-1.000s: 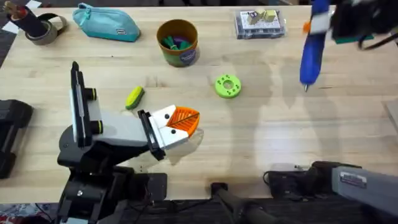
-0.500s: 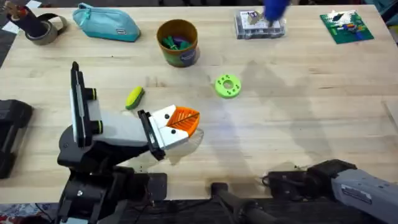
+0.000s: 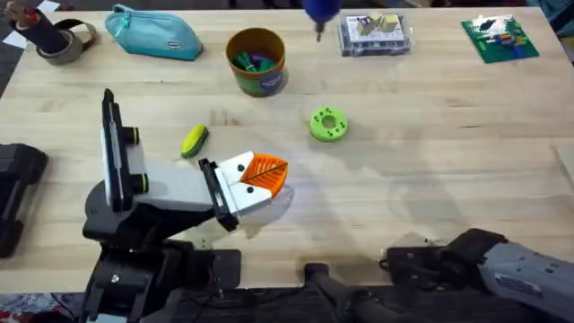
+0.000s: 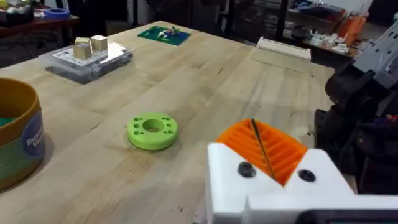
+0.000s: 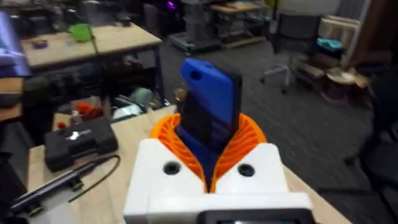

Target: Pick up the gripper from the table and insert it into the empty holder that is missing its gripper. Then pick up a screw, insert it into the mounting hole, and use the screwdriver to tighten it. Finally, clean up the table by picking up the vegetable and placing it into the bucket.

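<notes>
Screwdriver (image 5: 208, 115) sitting clamped between right gripper (image 5: 211, 158) orange pads, blue tip (image 3: 318, 13) showing at top centre overhead. Left gripper (image 3: 260, 175) resting lower left, pads pressed together, holding nothing. Vegetable (image 3: 194, 141) lying just upper-left of it; bucket (image 3: 256, 61) standing farther up.

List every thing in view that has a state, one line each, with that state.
Bright blue pen-shaped screwdriver: clamped between the right gripper's orange-padded fingers.
Left gripper: shut, holding nothing.
Yellow-green toy vegetable: lying on the table, not binned.
Round orange-brown bucket: upright, coloured items inside.
Teal zip pouch: lying flat.
</notes>
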